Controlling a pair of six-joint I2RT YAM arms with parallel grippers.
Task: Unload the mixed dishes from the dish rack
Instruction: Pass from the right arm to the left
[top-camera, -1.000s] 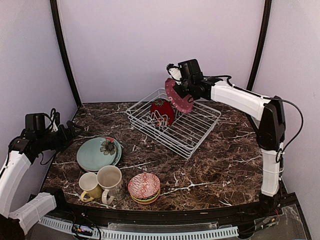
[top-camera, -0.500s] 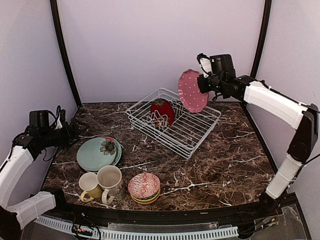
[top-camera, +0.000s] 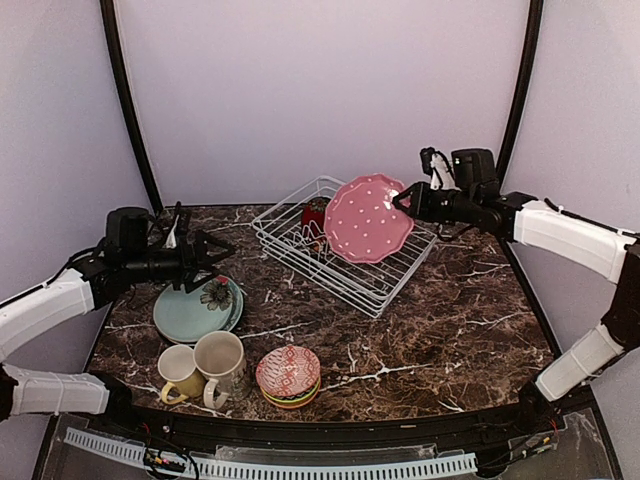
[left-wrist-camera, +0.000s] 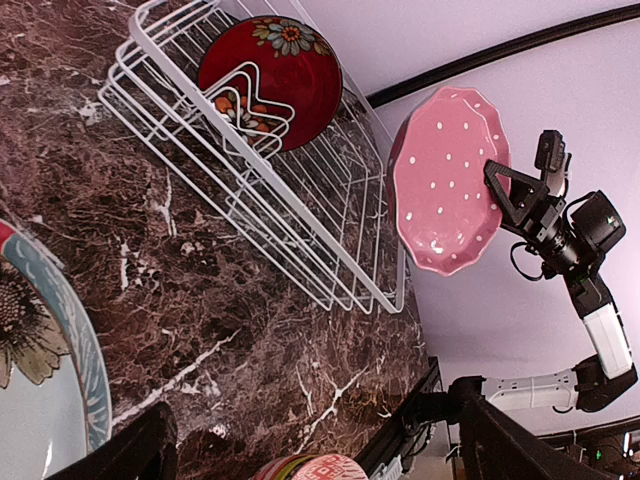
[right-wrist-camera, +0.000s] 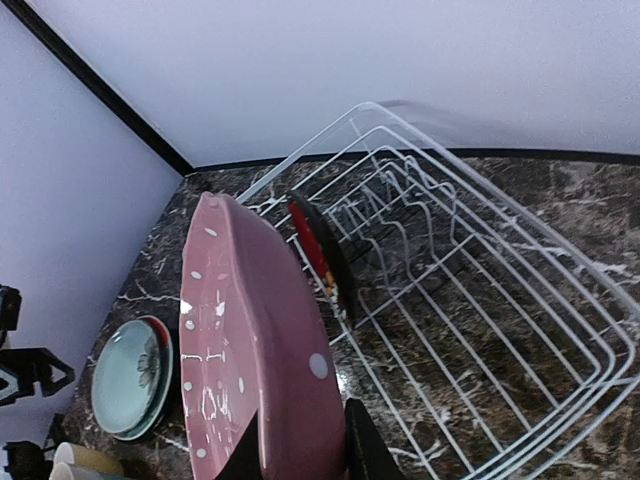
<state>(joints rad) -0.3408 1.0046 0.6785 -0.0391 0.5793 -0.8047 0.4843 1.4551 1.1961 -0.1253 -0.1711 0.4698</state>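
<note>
Right now the right fingers (top-camera: 405, 197) are clamped on the rim of the pink white-dotted scalloped plate (top-camera: 367, 218), gripping its right-hand edge. The plate hangs on edge in the air over the square white wire dish rack (top-camera: 330, 285), clear of the prongs, with its face turned toward the arm bases. The pale-green floral plate stack (top-camera: 190, 310) lies on the dark marble bench (top-camera: 450, 320) left of the rack, across it from the right arm. So the left fingers (top-camera: 205, 250) are much the nearer set to that stack. They hover well above its far edge, pointing at the rack, spread wide and holding nothing. My read: the next move is either a long carry leftward over the rack or a handover, and the plate must tip from on-edge to flat before it is set down. The dark red floral plate (top-camera: 315, 212) stands upright between the prongs, not yet unloaded.
</note>
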